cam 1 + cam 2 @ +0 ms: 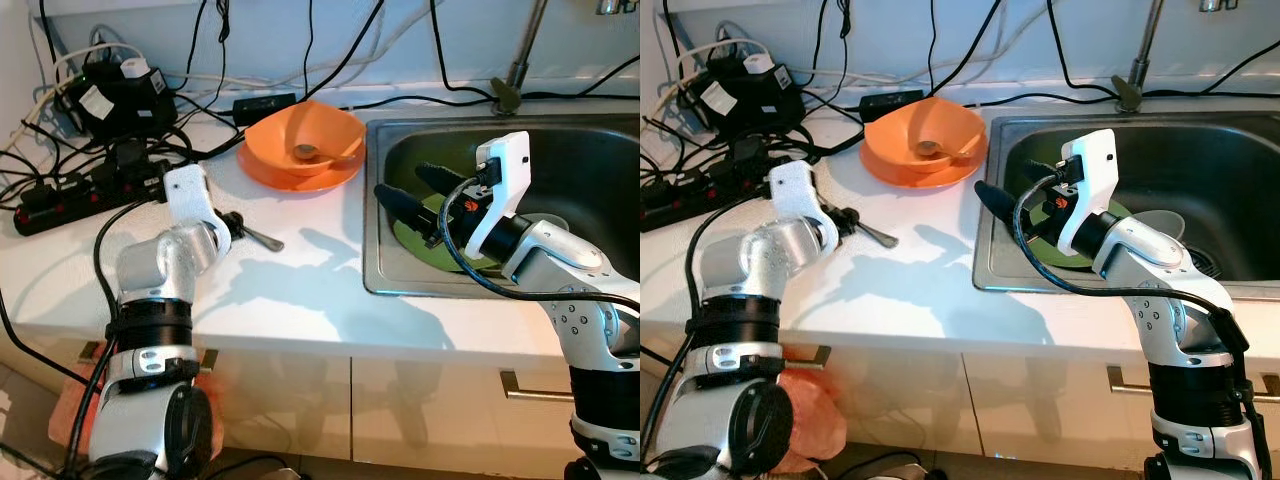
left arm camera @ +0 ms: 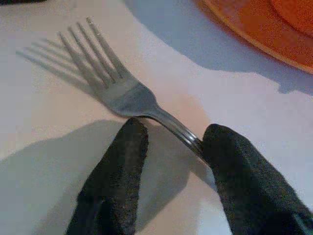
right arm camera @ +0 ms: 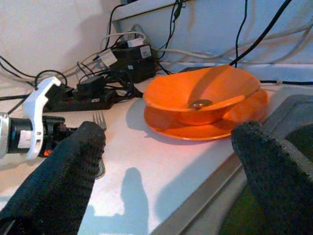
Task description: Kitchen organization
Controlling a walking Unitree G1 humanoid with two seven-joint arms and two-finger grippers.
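My left hand (image 2: 168,147) straddles the fork (image 2: 122,93) on the bench (image 1: 300,270), fingers apart, not clenched. My right hand (image 1: 405,190) hangs released over the sink (image 1: 590,160).

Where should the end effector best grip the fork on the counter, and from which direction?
Grip the fork at its narrow handle just behind the tines, from above. It lies flat on the counter, and the left end effector already straddles that neck with fingers open.

White countertop (image 1: 300,280) runs along a pale wall (image 3: 58,34); stainless sink (image 1: 590,150) set into it at right, faucet base (image 1: 508,92) behind. Black power strips (image 1: 85,195) and tangled cables (image 1: 200,60) crowd the back left. Light cabinet fronts (image 1: 400,400) with metal handle (image 1: 530,385) below. Hard shadows on counter.
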